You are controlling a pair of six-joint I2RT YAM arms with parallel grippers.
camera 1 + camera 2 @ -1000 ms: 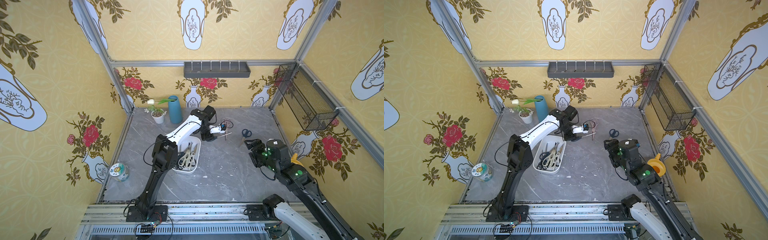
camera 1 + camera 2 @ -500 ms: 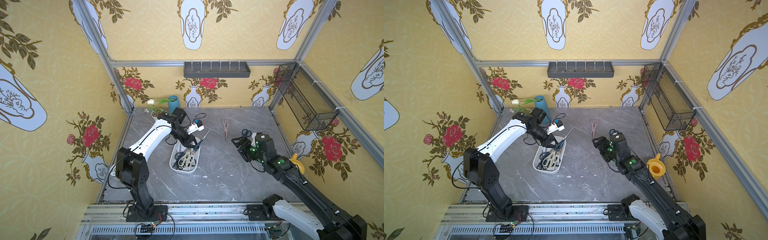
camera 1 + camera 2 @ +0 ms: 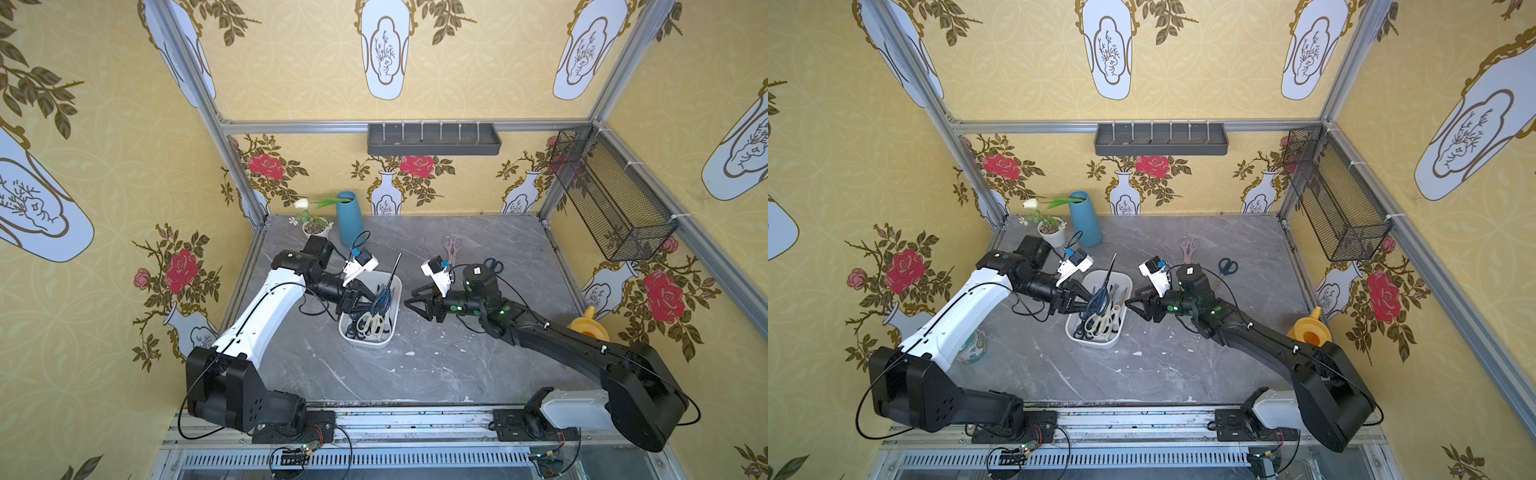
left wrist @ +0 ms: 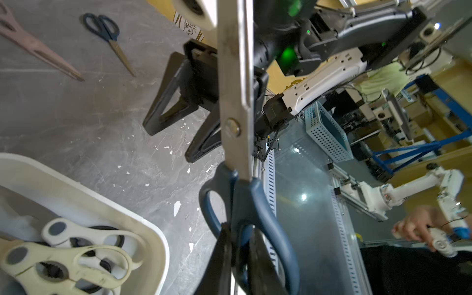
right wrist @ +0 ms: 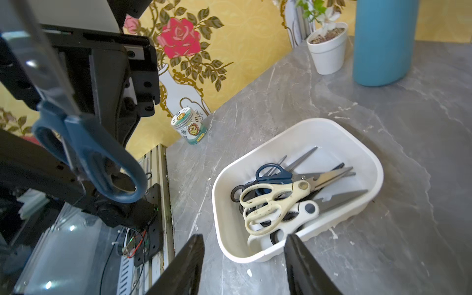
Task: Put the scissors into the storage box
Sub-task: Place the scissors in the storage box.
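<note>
The left pincer (image 3: pixel 370 300) is clamped tight on the handle loops of a blue-handled pair of scissors (image 3: pixel 384 296); the pair hangs in the air with its closed blades reaching up and away from the fingertips. Below that pincer the white storage box (image 3: pixel 365 343) sits on the grey table (image 3: pixel 415 374); a heap of scissors lies inside it, a cream-handled pair (image 5: pixel 268 201) on top and dark-handled ones beneath. The right pincer (image 3: pixel 409 300) faces the left one from across the box, its tips just beside the box wall; its jaws stand apart with nothing between them. Behind the right pincer, past its wrist, a pale pink pair (image 3: pixel 452 245) and a small navy pair (image 3: pixel 1227 266) lie flat on the table, well apart from the box.
</note>
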